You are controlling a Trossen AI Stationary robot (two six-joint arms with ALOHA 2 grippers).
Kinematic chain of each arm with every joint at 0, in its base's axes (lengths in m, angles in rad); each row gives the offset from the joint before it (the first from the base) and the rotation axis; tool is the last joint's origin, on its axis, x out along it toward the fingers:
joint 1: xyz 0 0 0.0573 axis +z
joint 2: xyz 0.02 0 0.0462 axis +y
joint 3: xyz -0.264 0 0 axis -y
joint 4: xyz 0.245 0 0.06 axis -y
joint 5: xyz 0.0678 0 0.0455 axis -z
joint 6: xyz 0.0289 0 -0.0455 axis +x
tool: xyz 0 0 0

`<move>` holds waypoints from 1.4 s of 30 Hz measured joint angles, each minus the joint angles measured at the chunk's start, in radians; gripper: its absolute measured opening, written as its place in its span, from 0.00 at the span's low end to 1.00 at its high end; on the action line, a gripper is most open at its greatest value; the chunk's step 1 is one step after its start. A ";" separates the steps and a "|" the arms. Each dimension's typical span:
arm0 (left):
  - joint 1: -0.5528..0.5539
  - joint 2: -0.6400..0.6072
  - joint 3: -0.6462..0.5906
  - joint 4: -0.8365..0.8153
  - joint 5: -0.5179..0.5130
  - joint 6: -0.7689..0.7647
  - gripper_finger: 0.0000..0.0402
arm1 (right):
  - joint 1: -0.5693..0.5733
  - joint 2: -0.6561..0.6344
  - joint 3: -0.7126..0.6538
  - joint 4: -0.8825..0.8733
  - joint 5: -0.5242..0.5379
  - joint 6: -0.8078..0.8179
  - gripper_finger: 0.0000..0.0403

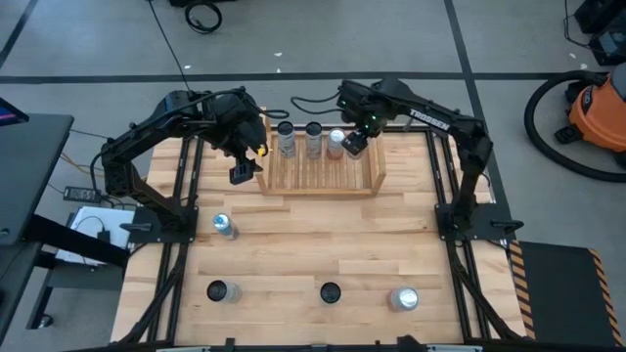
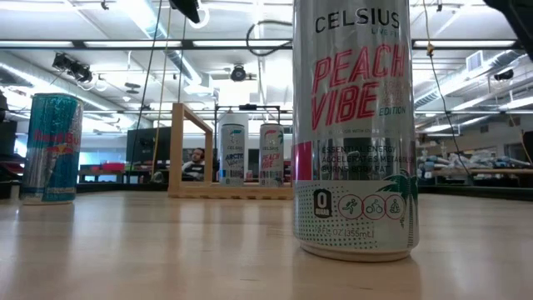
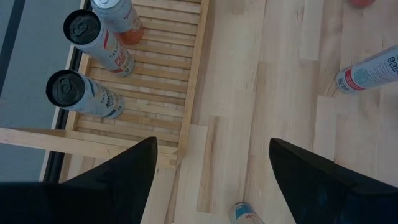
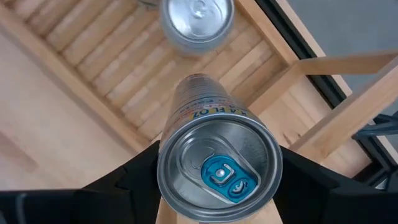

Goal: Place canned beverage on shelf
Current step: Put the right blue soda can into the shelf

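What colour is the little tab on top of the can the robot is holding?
Blue, on the silver can in the right tool; the right wrist view shows it best.

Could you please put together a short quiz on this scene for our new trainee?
1. True or false: the left hand holds a can.
2. What does the right hand grip? A) a can with a blue tab at the shelf; B) the side board; C) nothing.
3. How many cans stand on the table outside the shelf?
Key: 1 false; 2 A; 3 four.
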 joint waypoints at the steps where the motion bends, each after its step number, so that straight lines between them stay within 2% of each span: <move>1: 0.000 0.000 0.000 0.000 0.000 0.000 0.78 | -0.007 0.009 0.000 0.002 0.000 -0.003 0.62; 9: 0.000 0.000 0.000 0.000 0.000 0.003 0.78 | -0.047 0.032 -0.002 0.059 -0.005 -0.003 0.62; 42: 0.000 0.000 0.000 0.001 0.000 0.025 0.78 | -0.113 0.126 -0.003 0.086 -0.006 0.047 0.62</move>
